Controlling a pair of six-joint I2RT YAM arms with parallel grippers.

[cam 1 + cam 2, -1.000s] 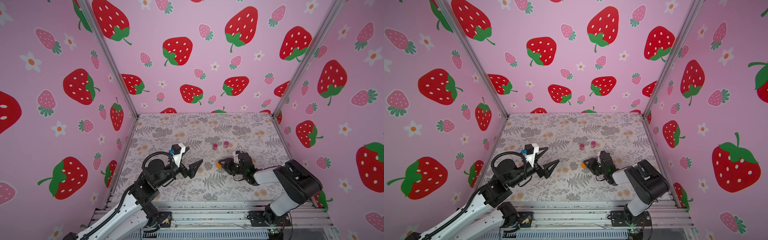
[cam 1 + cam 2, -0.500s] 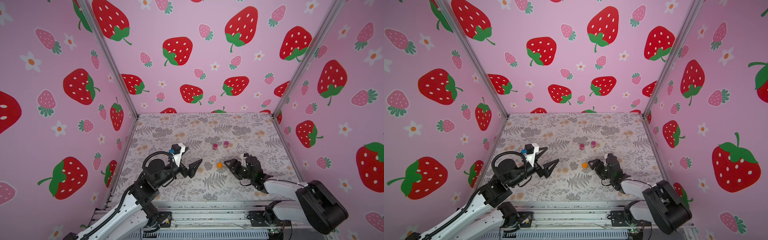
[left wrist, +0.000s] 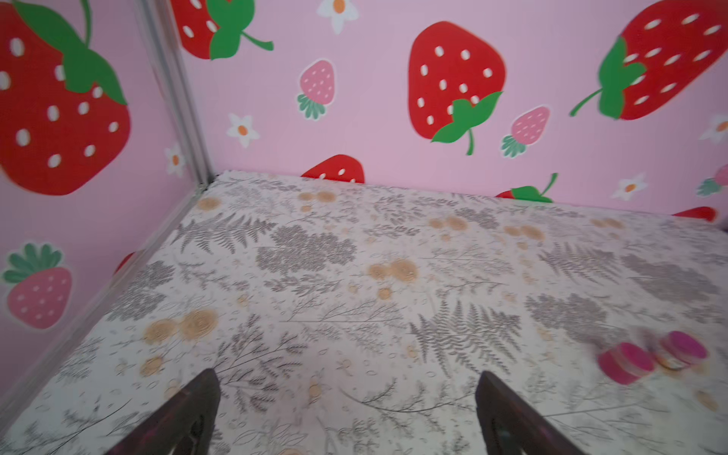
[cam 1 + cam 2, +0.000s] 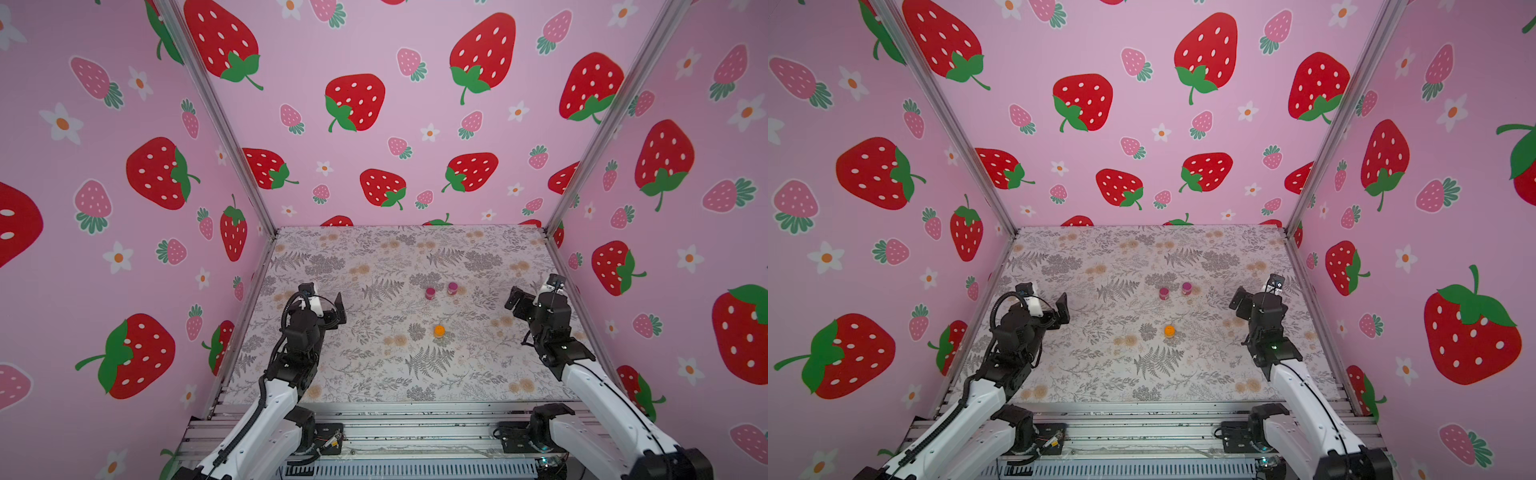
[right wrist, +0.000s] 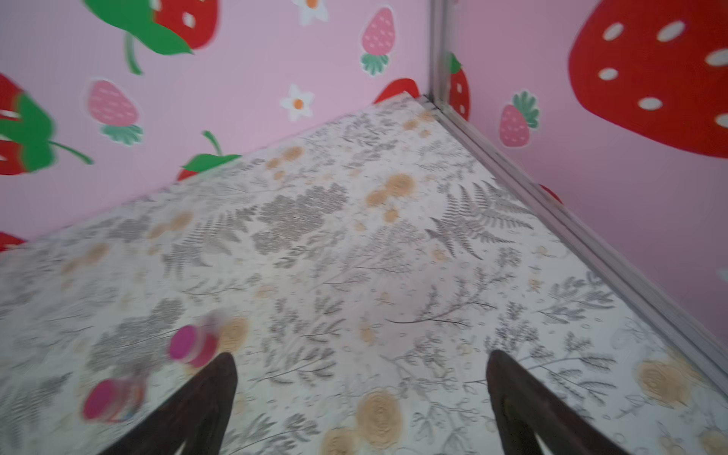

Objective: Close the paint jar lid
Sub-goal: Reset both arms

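Left arm (image 4: 286, 374): enters at lower left of frame, elbow bent, wrist pointing up-frame. Left gripper (image 3: 348, 390): jaws wide apart, empty. Right arm (image 4: 590, 378): enters at lower right, mirrored pose. Right gripper (image 5: 362, 360): jaws wide apart, empty.

No legible text, paint jars (image 3: 626, 362) too blurred to read

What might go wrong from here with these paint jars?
The orange jar stands alone; its lid's seating is too small to tell, so it may be loose. The pink jar and magenta jar stand close together; the open right gripper reaching for one could knock the other.
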